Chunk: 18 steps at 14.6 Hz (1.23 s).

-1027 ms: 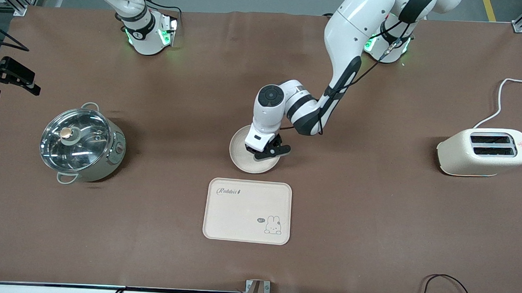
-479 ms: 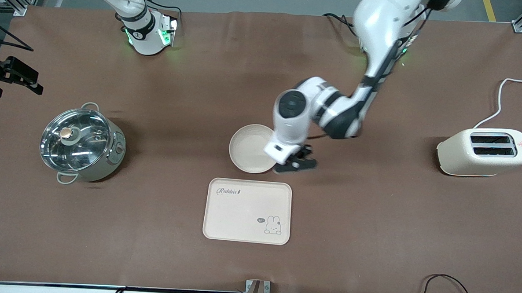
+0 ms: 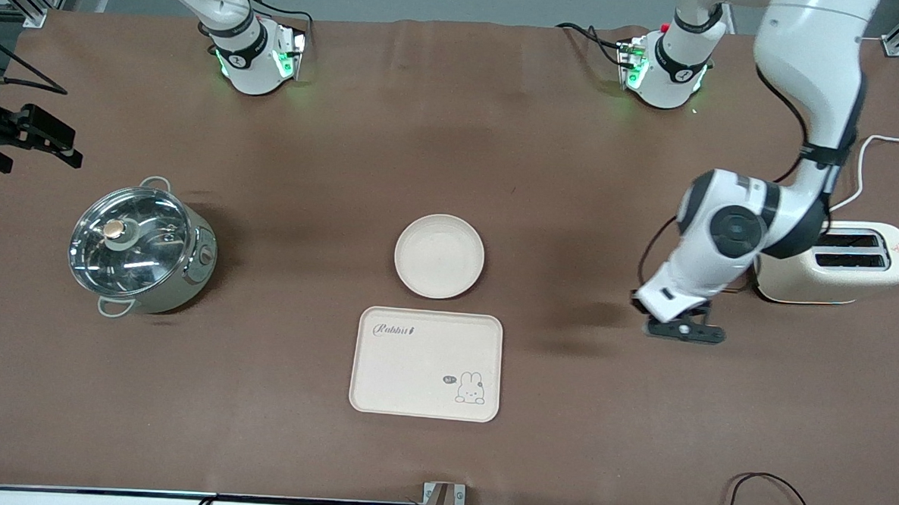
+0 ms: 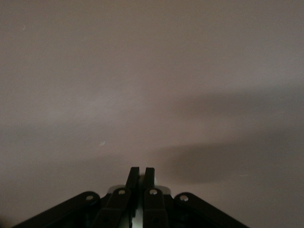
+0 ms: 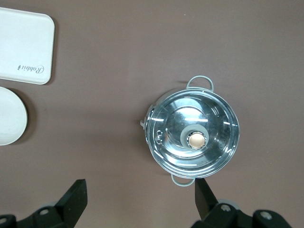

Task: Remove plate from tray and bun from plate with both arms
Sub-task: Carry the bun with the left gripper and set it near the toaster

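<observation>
The round cream plate point(image 3: 439, 256) lies empty on the brown table, just farther from the front camera than the rabbit tray point(image 3: 426, 363). It also shows in the right wrist view point(image 5: 9, 121). No bun shows in any view. My left gripper point(image 3: 685, 333) is nearly shut over bare table next to the toaster; its wrist view shows its nearly closed tips point(image 4: 140, 169) over plain brown mat. My right gripper point(image 3: 41, 140) hangs high at the right arm's end of the table, open and empty point(image 5: 140, 190), looking down on the lidded pot point(image 5: 192, 137).
A steel pot point(image 3: 140, 248) with a glass lid stands toward the right arm's end. A cream toaster point(image 3: 836, 262) with a white cord stands toward the left arm's end. The tray also shows in the right wrist view point(image 5: 23, 45). Cables lie along the table's near edge.
My left gripper has left the plate and swung away toward the toaster. The plate has stayed in place on the table. The right gripper has shifted only slightly.
</observation>
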Each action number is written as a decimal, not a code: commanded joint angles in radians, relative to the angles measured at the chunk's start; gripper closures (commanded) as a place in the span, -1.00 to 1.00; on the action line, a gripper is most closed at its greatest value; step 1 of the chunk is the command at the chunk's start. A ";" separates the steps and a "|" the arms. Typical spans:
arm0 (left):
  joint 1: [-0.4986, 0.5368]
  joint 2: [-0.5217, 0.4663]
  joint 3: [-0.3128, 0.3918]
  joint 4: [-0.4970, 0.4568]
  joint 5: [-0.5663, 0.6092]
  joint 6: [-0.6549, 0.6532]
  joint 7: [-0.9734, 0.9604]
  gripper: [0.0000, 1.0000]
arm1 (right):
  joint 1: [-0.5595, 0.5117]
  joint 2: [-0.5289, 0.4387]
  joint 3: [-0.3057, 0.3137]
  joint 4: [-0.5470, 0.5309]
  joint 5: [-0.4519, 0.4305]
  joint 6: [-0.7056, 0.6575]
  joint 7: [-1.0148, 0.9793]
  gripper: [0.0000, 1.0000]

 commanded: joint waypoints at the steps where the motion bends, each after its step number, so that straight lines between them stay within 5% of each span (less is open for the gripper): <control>1: 0.029 0.001 -0.015 -0.077 0.005 0.073 0.024 -0.37 | 0.032 0.008 -0.004 -0.014 -0.024 0.017 0.002 -1.00; 2: 0.031 0.009 -0.015 -0.074 0.005 0.073 0.027 -0.99 | 0.033 0.011 -0.004 -0.014 -0.022 0.020 0.002 -1.00; 6: 0.020 -0.002 -0.016 -0.008 0.008 0.044 0.033 -1.00 | 0.040 0.015 -0.004 -0.013 -0.021 0.019 0.002 -1.00; 13: 0.029 -0.075 -0.119 0.492 -0.001 -0.637 0.038 -1.00 | 0.030 0.010 -0.004 -0.003 -0.021 0.005 -0.003 -1.00; 18: 0.075 -0.253 -0.110 0.527 -0.094 -0.855 0.093 -1.00 | -0.008 0.005 -0.010 -0.005 -0.018 -0.010 -0.007 -1.00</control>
